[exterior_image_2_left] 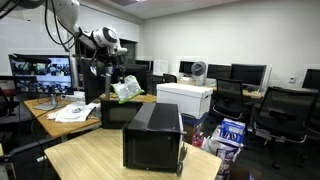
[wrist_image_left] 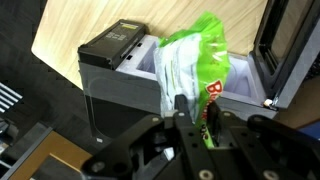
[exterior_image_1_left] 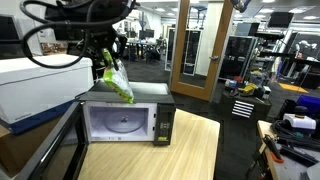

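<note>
My gripper is shut on the top of a green and white snack bag, which hangs below it. In both exterior views the bag dangles in the air just above the black microwave. The gripper sits directly over the bag. The microwave door faces one exterior camera and looks open there. In the wrist view the microwave's open front lies behind the bag.
The microwave stands on a light wooden table. A white box sits beside it. Desks with monitors, papers and office chairs surround the table. A wooden door frame stands behind.
</note>
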